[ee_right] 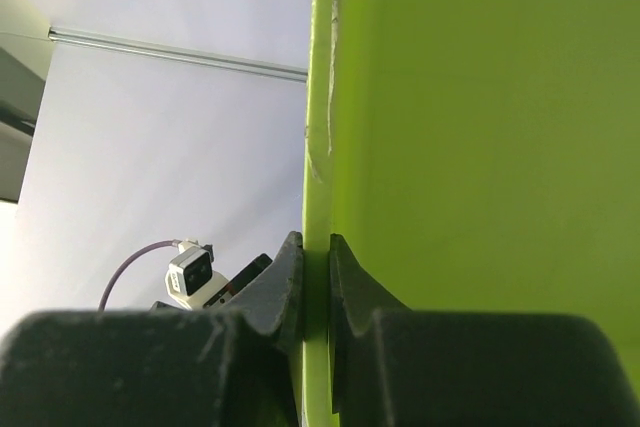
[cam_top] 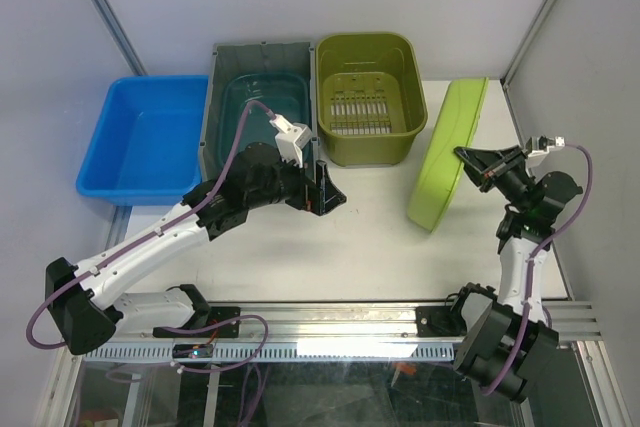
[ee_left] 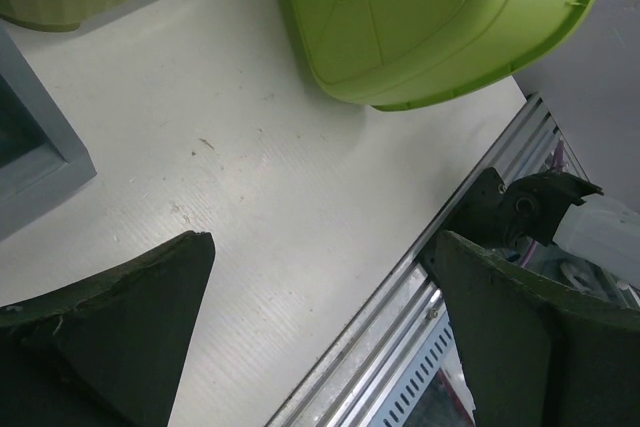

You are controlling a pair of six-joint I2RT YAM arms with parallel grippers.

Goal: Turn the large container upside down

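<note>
- Step in hand, as judged: tipping the container (cam_top: 445, 152) over onto its mouth. It stands on edge at the right of the top frame, about half-way round.
- Right gripper (cam_top: 470, 159): clenched on the container's upper rim. The right wrist view shows the thin rim pinched between both jaws.
- Left gripper (cam_top: 325, 197): released, jaws wide, grasping nothing. It hangs over the table (cam_top: 370, 237) at frame centre, by the grey bin (cam_top: 225, 97).
- Recommended: hold the pinch firm and carry the rim over in an arc, pivoting the lower edge on the table. Lower it the last part rather than dropping it.
- Risk: the lower edge may skid on the smooth table. The free left gripper could steady the base side.
- Orientation: the base faces frame centre, per the left wrist view, so the mouth appears to face right.
- Appearance: lime-green smooth plastic with rounded corners, a moulded panelled base and a thin flanged rim. Faint scuffs near the rim.
- Neighbour: the olive basket (cam_top: 365, 97) sits just left of its upper end.
</note>
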